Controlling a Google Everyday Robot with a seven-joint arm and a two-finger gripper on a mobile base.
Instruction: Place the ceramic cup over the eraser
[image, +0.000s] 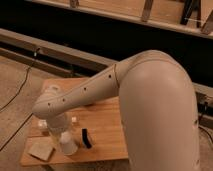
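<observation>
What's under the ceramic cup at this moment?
Beneath the ceramic cup only table shows; the eraser lies uncovered beside it. The gripper above hides the cup's top and inside.

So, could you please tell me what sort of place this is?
Probably a robotics lab or workshop: a small wooden table on bare speckled floor, a loose cable trailing across it, and the robot's hand low over the table by the ceramic cup.

On table (106, 136), front-left: gripper (61, 132) hanging right above ceramic cup (68, 146); eraser (86, 138) lying just right of cup; flat block (41, 149) sitting left of cup.
</observation>
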